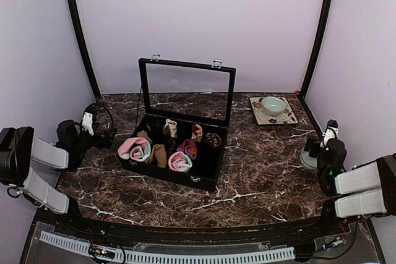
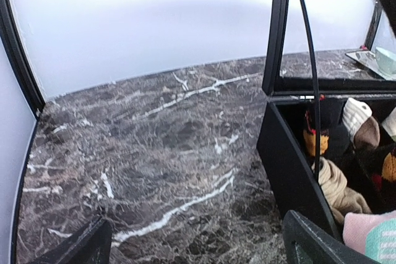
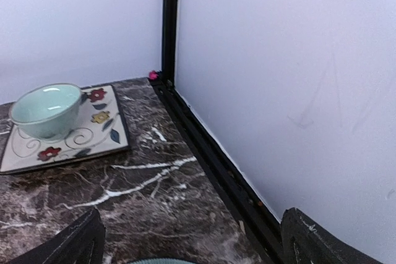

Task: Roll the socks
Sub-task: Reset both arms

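Observation:
An open black box [image 1: 166,175] stands mid-table with rolled socks in its compartments. A pink sock with mint green [image 1: 135,149] lies rolled at the box's front left and also shows in the left wrist view [image 2: 371,234]. A second pink-and-mint roll [image 1: 180,162] sits at the front middle. A dark brown patterned roll [image 1: 212,140] sits at the back right. My left gripper [image 1: 105,135] [image 2: 198,245] hangs open over bare table just left of the box. My right gripper [image 1: 330,129] [image 3: 192,242] is open by the right wall, holding nothing.
The box's glass lid [image 1: 185,91] stands upright behind it. A flowered square plate [image 1: 286,117] [image 3: 93,134] with a mint bowl [image 1: 273,104] [image 3: 44,109] sits at the back right. A pale green round thing [image 1: 307,157] lies under the right gripper. Black frame posts edge both sides.

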### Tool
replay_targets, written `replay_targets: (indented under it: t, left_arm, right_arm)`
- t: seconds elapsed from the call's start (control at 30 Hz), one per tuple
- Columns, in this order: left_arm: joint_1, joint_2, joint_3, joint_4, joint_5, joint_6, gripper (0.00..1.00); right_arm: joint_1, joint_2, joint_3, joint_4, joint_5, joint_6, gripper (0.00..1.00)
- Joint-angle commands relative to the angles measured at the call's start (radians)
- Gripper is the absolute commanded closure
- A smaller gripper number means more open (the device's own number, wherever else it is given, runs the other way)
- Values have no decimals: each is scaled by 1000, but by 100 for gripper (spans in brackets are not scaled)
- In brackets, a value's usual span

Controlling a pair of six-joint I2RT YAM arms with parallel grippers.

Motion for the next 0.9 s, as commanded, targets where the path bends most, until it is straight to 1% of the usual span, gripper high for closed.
replay_targets:
  t: [0.0, 0.03, 0.07, 0.1, 0.17, 0.2, 0.23, 0.27, 0.3, 0.33, 0.37, 0.4, 0.47, 0.53, 0.6, 0.67, 0.73, 0.87]
  left_arm:
    - [0, 7, -33, 178, -18, -14, 1]
    - [-3, 35, -14, 183, -28, -12, 1]
    - [-8, 74, 13, 152, -51, -11, 1]
    - [-9, 114, 3, 239, -68, -20, 1]
    - [-15, 116, -83, 365, -70, -2, 1]
    - [-19, 162, -149, 561, -78, -12, 1]
    - [-19, 195, -199, 703, -81, -22, 1]
    - [-19, 177, -218, 701, -86, -19, 1]
    - [-20, 154, -201, 643, -88, -17, 1]
    - [-19, 141, -168, 564, -87, -14, 1]
    - [-19, 145, -124, 491, -78, -13, 1]
    - [-19, 158, -81, 434, -68, -12, 1]
    - [-19, 144, -97, 422, -43, 3, 1]
    - [-18, 158, -86, 434, -29, 1, 1]
    - [-17, 155, -85, 418, -46, -1, 1]
    - [-17, 157, -87, 433, -42, -2, 1]
    - [-18, 155, -86, 426, -43, -1, 1]
    - [-17, 158, -83, 424, -41, -1, 1]
  right_arm:
    - [-23, 121, 52, 293, -165, -60, 1]
    - [-27, 150, 64, 313, -181, -62, 1]
    - [-34, 183, 78, 337, -193, -52, 1]
    - [-42, 210, 91, 348, -214, -35, 1]
    - [-53, 291, 98, 409, -282, -39, 1]
    - [-54, 328, 98, 439, -315, -46, 1]
    - [-54, 382, 87, 501, -366, -66, 1]
    - [-55, 437, 77, 610, -378, -74, 1]
    - [-56, 432, 85, 580, -362, -68, 0]
    - [-60, 396, 126, 429, -351, -54, 0]
    - [-74, 400, 172, 353, -367, -42, 0]
    - [-100, 423, 192, 373, -395, -16, 0]
    - [-114, 399, 209, 285, -406, -4, 0]
    - [-114, 417, 199, 345, -409, -4, 0]
    - [-115, 403, 207, 299, -407, -3, 1]
    - [-115, 416, 201, 339, -410, -3, 0]
    - [-115, 408, 206, 310, -405, -4, 1]
    - [-115, 412, 202, 325, -408, -4, 1]
